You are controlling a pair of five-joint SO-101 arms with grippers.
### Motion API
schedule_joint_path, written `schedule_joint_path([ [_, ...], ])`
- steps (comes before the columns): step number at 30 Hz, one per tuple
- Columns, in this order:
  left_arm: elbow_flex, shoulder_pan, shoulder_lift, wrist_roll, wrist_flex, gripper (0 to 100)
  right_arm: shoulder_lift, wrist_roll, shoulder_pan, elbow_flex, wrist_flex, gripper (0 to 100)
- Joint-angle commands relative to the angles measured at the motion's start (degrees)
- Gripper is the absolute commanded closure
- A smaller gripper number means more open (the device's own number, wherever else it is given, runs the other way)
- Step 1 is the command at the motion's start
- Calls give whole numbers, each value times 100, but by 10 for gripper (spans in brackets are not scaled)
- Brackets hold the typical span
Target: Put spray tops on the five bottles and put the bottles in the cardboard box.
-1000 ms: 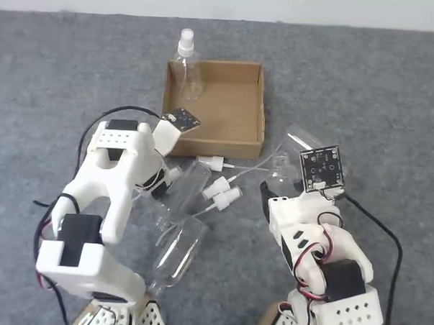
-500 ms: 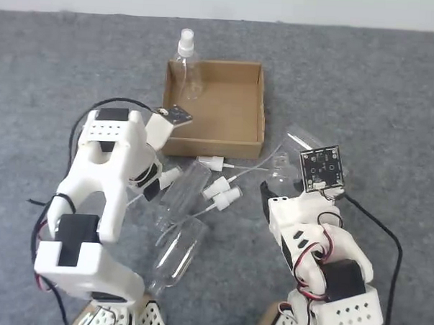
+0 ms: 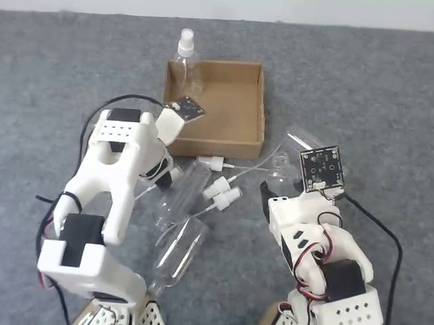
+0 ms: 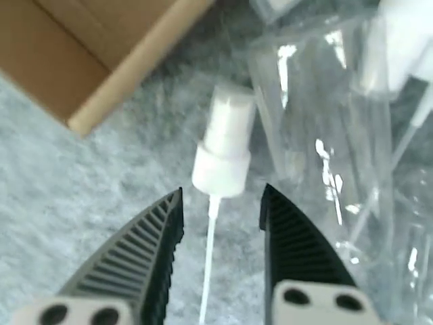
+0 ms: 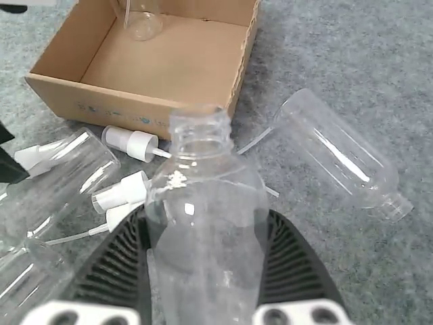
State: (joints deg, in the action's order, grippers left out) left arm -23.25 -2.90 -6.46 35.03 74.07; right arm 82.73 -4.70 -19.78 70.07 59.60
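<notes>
Left hand point(image 4: 220, 200): jaws partly open, low over the tabletop point(image 4: 61, 189), straddling a loose spray top point(image 4: 223, 145). Its dip tube runs back between the jaws, and the cap sits just beyond the fingertips.

Right hand point(image 5: 206, 223): clamped on an uncapped bottle point(image 5: 203, 169), neck up.

One capped bottle point(image 3: 185, 57) stands in the box point(image 3: 261, 110), far corner.

Risks:
- Closing now likely pinches the thin tube, not the cap, so the top may pivot or slip out.
- A lying bottle point(image 4: 325, 135) just beside one jaw could get nudged and roll.
- The slick held bottle may twist during capping.
</notes>
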Motion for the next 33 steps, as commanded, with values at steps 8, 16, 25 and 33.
schedule_joint_path([
  [8, -286, 404, 53, -88, -668, 824, 127, 105, 92, -97, -40, 991],
  [16, -409, 352, 53, -88, -695, 889, 127, 105, 92, -97, -40, 991],
  [25, -681, 360, 62, -62, -695, 910, 127, 105, 92, -97, -31, 991],
  [33, -646, 299, 62, -79, -571, 845, 127, 105, 92, -97, -31, 991],
])
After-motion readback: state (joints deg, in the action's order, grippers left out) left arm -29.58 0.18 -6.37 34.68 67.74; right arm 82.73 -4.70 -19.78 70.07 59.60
